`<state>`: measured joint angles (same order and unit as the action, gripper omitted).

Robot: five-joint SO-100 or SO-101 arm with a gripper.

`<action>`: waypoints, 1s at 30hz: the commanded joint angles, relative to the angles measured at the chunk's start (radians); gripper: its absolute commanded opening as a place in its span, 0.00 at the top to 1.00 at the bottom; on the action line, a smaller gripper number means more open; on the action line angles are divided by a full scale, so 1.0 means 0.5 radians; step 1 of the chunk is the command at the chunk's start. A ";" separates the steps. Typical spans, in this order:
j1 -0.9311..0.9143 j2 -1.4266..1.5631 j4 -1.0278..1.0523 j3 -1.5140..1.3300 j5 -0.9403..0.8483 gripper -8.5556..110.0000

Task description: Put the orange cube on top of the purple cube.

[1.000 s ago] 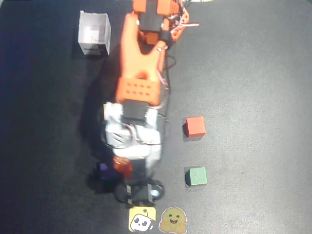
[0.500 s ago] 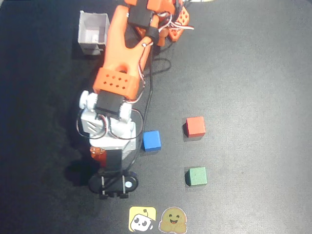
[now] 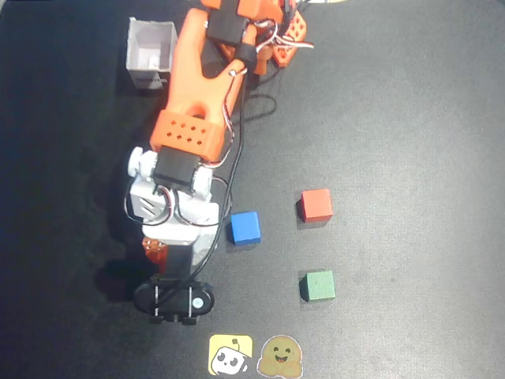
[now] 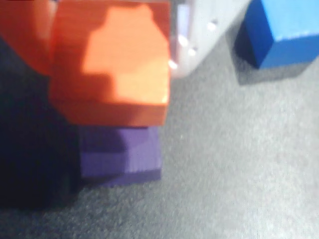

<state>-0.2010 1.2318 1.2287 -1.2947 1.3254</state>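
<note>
In the wrist view the orange cube fills the upper left. It sits directly over the purple cube, whose front face shows just below it; I cannot tell whether they touch. My gripper is shut on the orange cube, with an orange finger at its left and a white finger at its right. In the overhead view the gripper is mostly hidden under the arm and wrist camera at the lower left. Both cubes are hidden there.
A blue cube lies just right of the gripper and also shows in the wrist view. An orange-red cube and a green cube lie further right. A white box stands at the back left. Two stickers lie at the front edge.
</note>
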 commanded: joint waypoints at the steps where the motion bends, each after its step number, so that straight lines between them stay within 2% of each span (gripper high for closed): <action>1: -0.012 0.000 -0.049 0.095 0.025 0.88; 30: -0.012 -0.098 -0.126 0.181 0.058 0.88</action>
<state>-0.2010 1.1735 1.1827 -1.2533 1.3453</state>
